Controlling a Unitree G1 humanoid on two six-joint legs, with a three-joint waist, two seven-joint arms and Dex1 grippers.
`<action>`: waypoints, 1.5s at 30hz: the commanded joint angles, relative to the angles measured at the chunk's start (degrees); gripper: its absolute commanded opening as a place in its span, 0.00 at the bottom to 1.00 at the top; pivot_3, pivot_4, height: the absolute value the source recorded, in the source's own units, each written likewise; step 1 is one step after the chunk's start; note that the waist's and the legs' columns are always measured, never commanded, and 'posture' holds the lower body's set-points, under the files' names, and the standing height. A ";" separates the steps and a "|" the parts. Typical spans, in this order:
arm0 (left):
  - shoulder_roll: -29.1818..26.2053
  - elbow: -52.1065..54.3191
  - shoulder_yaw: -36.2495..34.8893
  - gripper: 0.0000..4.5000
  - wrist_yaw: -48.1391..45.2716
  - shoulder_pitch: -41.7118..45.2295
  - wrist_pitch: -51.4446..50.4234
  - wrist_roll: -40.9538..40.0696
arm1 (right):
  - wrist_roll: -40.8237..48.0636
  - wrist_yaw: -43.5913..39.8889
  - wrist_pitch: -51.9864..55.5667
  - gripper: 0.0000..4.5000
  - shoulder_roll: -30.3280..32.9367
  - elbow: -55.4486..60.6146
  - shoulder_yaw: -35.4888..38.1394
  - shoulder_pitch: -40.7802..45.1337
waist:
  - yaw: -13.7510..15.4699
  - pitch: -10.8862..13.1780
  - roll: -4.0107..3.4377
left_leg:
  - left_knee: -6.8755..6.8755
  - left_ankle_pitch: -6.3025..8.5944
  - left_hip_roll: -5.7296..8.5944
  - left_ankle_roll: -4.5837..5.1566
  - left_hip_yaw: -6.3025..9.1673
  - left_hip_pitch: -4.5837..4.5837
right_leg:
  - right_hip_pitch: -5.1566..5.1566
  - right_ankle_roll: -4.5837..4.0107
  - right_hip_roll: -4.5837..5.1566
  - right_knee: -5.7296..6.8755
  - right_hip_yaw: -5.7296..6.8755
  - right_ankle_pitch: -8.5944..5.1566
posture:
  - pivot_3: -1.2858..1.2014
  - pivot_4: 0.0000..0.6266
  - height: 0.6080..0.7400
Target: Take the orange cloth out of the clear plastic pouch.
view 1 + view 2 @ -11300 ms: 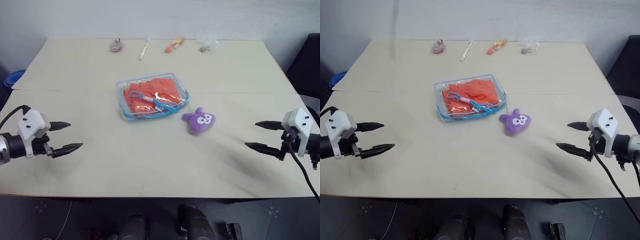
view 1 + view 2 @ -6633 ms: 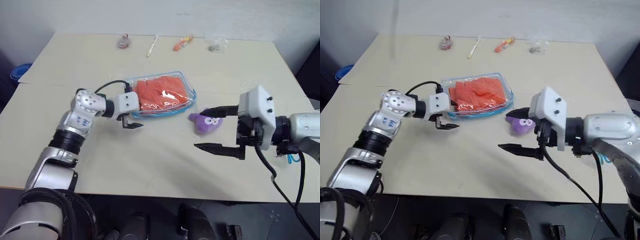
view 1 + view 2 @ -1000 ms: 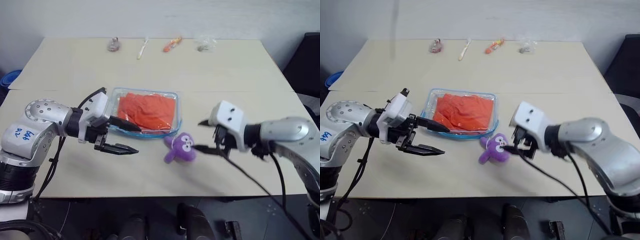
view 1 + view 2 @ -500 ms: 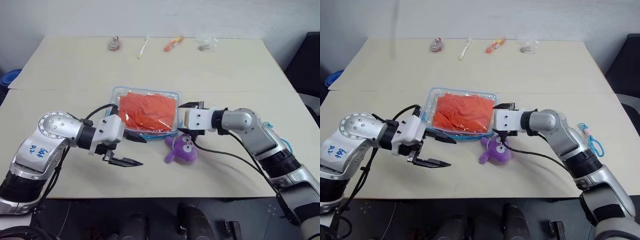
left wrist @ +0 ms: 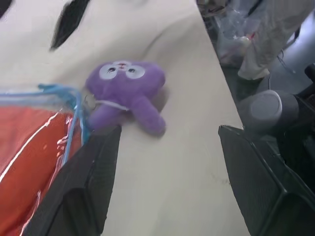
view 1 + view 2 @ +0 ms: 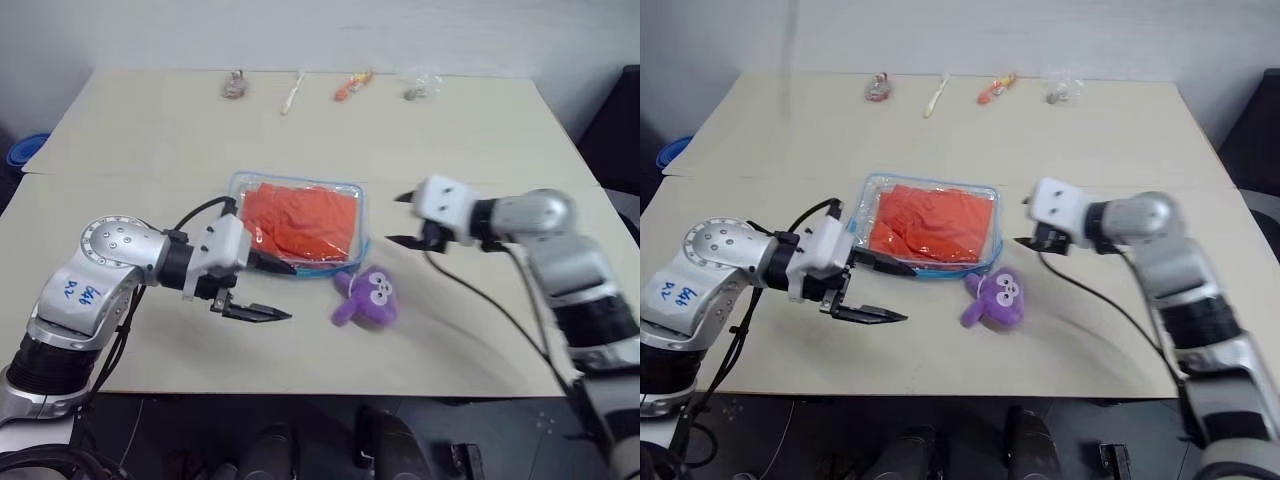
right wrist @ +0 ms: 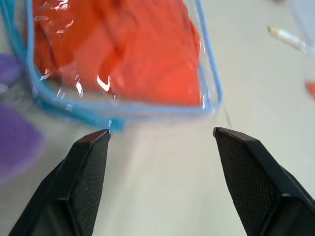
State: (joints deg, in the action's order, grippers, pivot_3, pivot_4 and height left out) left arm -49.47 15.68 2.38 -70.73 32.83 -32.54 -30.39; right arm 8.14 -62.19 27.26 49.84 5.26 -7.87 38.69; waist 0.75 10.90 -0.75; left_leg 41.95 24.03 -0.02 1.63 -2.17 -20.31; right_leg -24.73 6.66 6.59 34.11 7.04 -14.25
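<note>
Orange cloth (image 6: 300, 221) sits inside the clear plastic pouch (image 6: 352, 193) mid-surface; both fingers, left (image 6: 268, 290) and right (image 6: 402, 220), stand apart, so pin one pouch edge first

The right end effector (image 6: 402, 219) has withdrawn from the clear plastic pouch (image 6: 300, 225).
</note>
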 commanded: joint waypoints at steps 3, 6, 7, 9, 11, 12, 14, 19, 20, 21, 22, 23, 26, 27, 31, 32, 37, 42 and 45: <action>0.36 -2.36 -3.21 0.74 0.90 4.78 -3.32 -3.22 | 7.83 0.59 15.84 0.77 4.22 16.13 6.64 -9.67 | 0.35 0.00 0.00 | 0.02 0.00 0.13 0.00 -0.02 0.08 | 0.08 0.00 0.00 0.05 -0.02 0.00 | 0.52 0.24 1.00; 1.09 -3.29 -2.33 0.74 0.70 5.98 -2.73 -2.74 | 2.48 7.57 12.75 0.77 1.80 13.66 4.60 -11.08 | 0.21 0.00 0.00 | 0.03 0.00 0.20 0.00 -0.05 0.22 | 0.06 0.00 0.02 0.22 -0.25 0.00 | 0.52 0.24 1.00; 1.38 -3.47 -2.03 0.74 0.56 6.28 -2.48 -2.61 | 0.95 9.52 11.36 0.77 0.81 12.32 3.60 -10.70 | 0.15 0.00 0.00 | 0.03 0.00 0.21 0.00 -0.06 0.25 | 0.07 0.00 0.02 0.25 -0.31 0.00 | 0.52 0.24 1.00; 1.93 -3.47 -1.30 0.74 0.09 6.72 -1.96 -2.24 | -0.71 11.63 9.47 0.77 -1.45 9.79 1.97 -9.50 | 0.05 0.00 0.00 | 0.05 0.00 0.21 0.00 -0.07 0.25 | 0.04 0.00 0.02 0.28 -0.32 0.00 | 0.52 0.24 1.00; 2.27 -3.07 -0.67 0.74 -0.44 6.89 -1.69 -2.08 | -0.94 11.67 8.64 0.77 -3.26 7.99 0.53 -8.79 | -0.27 0.00 0.00 | 0.04 0.00 0.21 -0.01 -0.09 0.23 | 0.00 0.00 -0.01 0.28 -0.31 0.00 | 0.52 0.24 1.00; 2.34 -2.81 -0.43 0.74 -0.81 6.91 -1.59 -2.08 | -0.42 10.85 8.48 0.77 -3.88 7.76 -0.09 -8.93 | -0.27 0.00 0.00 | 0.03 -0.01 0.20 -0.02 -0.09 0.20 | -0.05 0.00 -0.01 0.28 -0.31 0.00 | 0.52 0.24 1.00; 2.37 -2.51 0.02 0.74 -1.24 6.95 -1.12 -1.86 | 2.85 7.78 8.69 0.77 -4.74 8.65 -0.09 -9.86 | -0.22 0.00 0.00 | 0.02 -0.01 0.21 -0.02 -0.10 0.16 | -0.05 0.00 -0.01 0.23 -0.23 0.00 | 0.52 0.24 1.00; 2.24 -2.50 0.03 0.74 -1.21 6.70 -0.43 -1.49 | 6.03 1.98 7.30 0.77 -1.65 9.36 1.98 -10.86 | 0.08 0.00 0.00 | 0.03 -0.01 0.23 -0.01 -0.11 0.10 | 0.01 0.00 0.01 0.11 -0.15 0.00 | 0.52 0.24 1.00; 2.17 -2.41 -0.08 0.74 -1.18 6.52 -0.37 -1.48 | 6.72 1.25 7.95 0.77 -0.87 9.36 2.70 -10.86 | 0.16 0.00 0.00 | 0.04 -0.01 0.23 -0.01 -0.11 0.10 | 0.02 0.00 0.01 0.12 -0.15 0.00 | 0.52 0.24 1.00; 2.06 -2.32 -0.20 0.74 -1.19 6.32 -0.31 -1.47 | 7.40 0.66 8.51 0.77 0.04 9.42 3.54 -10.87 | 0.23 0.00 0.00 | 0.04 -0.01 0.22 -0.01 -0.11 0.11 | 0.02 0.00 0.01 0.12 -0.15 0.00 | 0.52 0.24 1.00; 1.94 -2.16 -0.31 0.74 -1.20 6.06 -0.24 -1.47 | 8.13 0.42 9.38 0.77 0.87 9.71 4.50 -11.00 | 0.27 0.00 0.00 | 0.05 -0.01 0.22 -0.01 -0.10 0.12 | 0.03 0.00 0.00 0.12 -0.14 0.00 | 0.52 0.24 1.00; 1.86 -1.99 -0.43 0.74 -1.19 5.81 -0.21 -1.50 | 9.17 0.19 10.36 0.77 1.72 10.57 5.77 -11.44 | 0.31 0.00 0.00 | 0.05 -0.01 0.22 -0.01 -0.10 0.12 | 0.03 0.00 0.01 0.12 -0.15 0.00 | 0.52 0.24 1.00; 1.66 -1.53 -0.72 0.74 -1.08 5.36 -0.31 -1.71 | 12.40 0.22 12.19 0.77 3.54 15.87 10.09 -14.60 | 0.57 0.00 0.00 | 0.04 -0.01 0.21 -0.01 -0.09 0.11 | 0.03 0.00 0.00 0.12 -0.13 0.00 | 0.52 0.24 1.00; 1.66 -1.45 -0.79 0.74 -1.03 5.29 -0.39 -1.81 | 13.44 0.31 12.30 0.77 3.87 18.45 11.51 -16.35 | 0.60 0.00 0.00 | 0.03 -0.01 0.20 -0.01 -0.08 0.11 | 0.03 0.00 0.00 0.11 -0.11 0.00 | 0.52 0.24 1.00; 2.18 -1.88 0.00 0.74 -1.47 5.88 -0.25 -1.79 | 17.57 1.00 13.60 0.77 3.78 27.19 14.34 -22.35 | 0.60 0.00 0.00 | 0.07 -0.01 0.20 -0.01 -0.08 0.13 | 0.09 0.00 0.01 0.12 -0.10 0.00 | 0.52 0.24 1.00; 2.35 -2.10 0.32 0.74 -1.66 6.15 -0.03 -1.59 | 18.53 1.09 13.91 0.77 3.67 28.28 14.53 -23.00 | 0.61 0.00 0.00 | 0.08 -0.01 0.21 -0.01 -0.08 0.13 | 0.09 0.01 0.01 0.13 -0.14 0.01 | 0.52 0.24 1.00; 3.36 -4.03 1.36 0.74 -2.46 8.60 0.35 -0.86 | 17.00 6.50 14.62 0.77 2.97 35.95 11.40 -27.42 | 0.78 0.00 0.00 | 0.13 -0.01 0.21 -0.01 -0.04 0.15 | 0.11 0.01 0.01 0.19 -0.13 0.01 | 0.52 0.24 1.00; 3.96 -5.33 2.04 0.74 -3.14 9.94 0.66 -0.33 | 4.02 17.79 8.26 0.77 -0.19 37.05 2.54 -31.05 | 0.60 -0.01 0.02 | 0.10 -0.01 0.23 -0.02 -0.07 0.18 | 0.10 0.01 0.00 0.18 -0.17 0.01 | 0.52 0.24 1.00; 4.16 -5.51 2.67 0.74 -3.93 10.40 0.66 -0.47 | -1.24 23.25 6.85 0.77 -4.39 35.49 -3.39 -32.59 | 0.53 -0.01 0.01 | 0.11 -0.01 0.22 -0.02 -0.10 0.18 | 0.09 0.01 -0.01 0.19 -0.17 0.01 | 0.52 0.24 1.00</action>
State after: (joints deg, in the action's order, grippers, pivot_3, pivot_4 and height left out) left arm -45.41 10.06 5.38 -73.92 42.20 -32.53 -30.85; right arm 9.72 -41.68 35.96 46.51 40.28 -9.16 6.62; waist 1.28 10.89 -0.73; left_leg 42.05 24.02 0.20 1.61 -2.28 -20.13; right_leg -24.64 6.67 6.57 34.30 6.87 -14.24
